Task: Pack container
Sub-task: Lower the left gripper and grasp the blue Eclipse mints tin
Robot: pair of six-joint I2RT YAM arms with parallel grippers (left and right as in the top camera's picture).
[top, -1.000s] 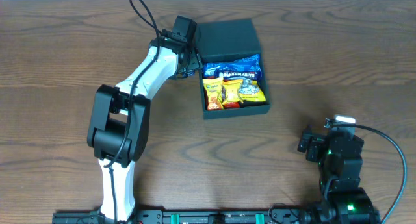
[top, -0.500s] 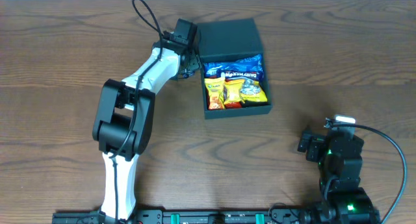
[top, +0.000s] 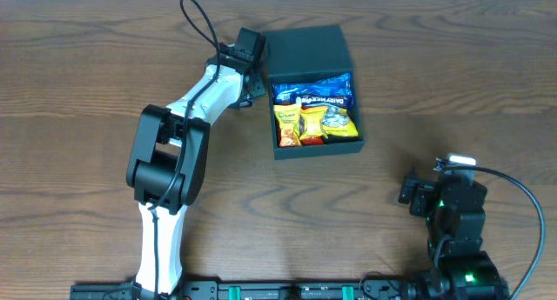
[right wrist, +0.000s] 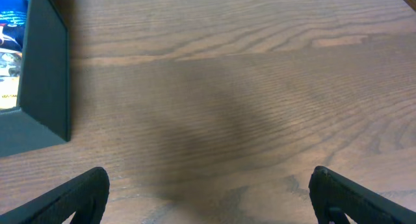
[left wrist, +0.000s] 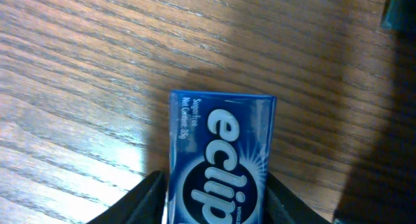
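The left fingers clasp a gum pack on the tabletop, just left of the container. The container lies open near the far edge, snacks inside. The right fingers gape, empty.

Wooden table, teal container, blue gum pack on it

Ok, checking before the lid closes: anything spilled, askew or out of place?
Nothing spilled or damaged. One Eclipse gum pack lies outside the container, on the table beside it, between the fingers of the left gripper; packets inside look tidy.
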